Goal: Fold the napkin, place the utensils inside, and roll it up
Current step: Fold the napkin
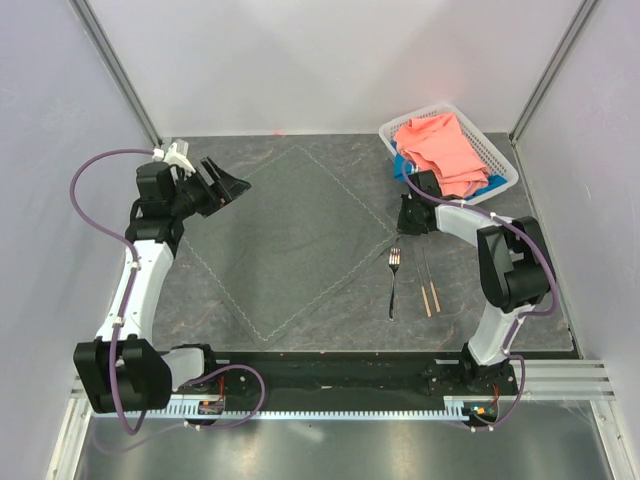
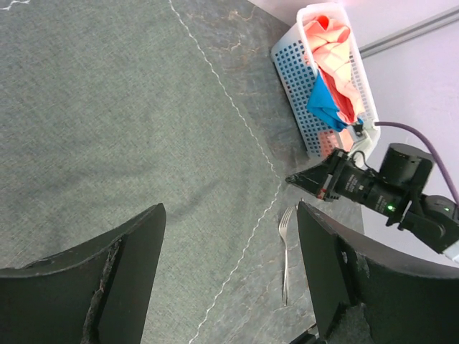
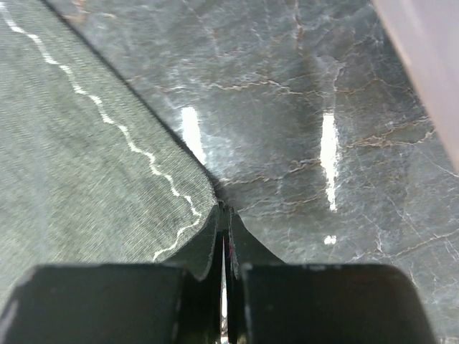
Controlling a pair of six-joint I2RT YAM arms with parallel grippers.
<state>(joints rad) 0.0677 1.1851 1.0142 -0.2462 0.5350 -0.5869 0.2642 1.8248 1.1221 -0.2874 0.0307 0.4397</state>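
Note:
The dark grey napkin (image 1: 290,240) lies flat as a diamond on the table; it also shows in the left wrist view (image 2: 107,129) and the right wrist view (image 3: 79,165). My right gripper (image 1: 405,228) is shut at the napkin's right corner, its tips (image 3: 224,209) pinching the cloth's point. My left gripper (image 1: 232,190) is open and empty above the napkin's upper left edge, jaws wide apart (image 2: 229,211). The silver fork (image 1: 394,280) and the wooden chopsticks (image 1: 429,285) lie side by side right of the napkin. The fork also shows in the left wrist view (image 2: 287,251).
A white perforated basket (image 1: 495,150) stands at the back right, holding a salmon-pink cloth (image 1: 440,145) and a blue cloth (image 1: 490,183). Grey walls enclose the table on three sides. The right arm reaches over the strip between basket and utensils.

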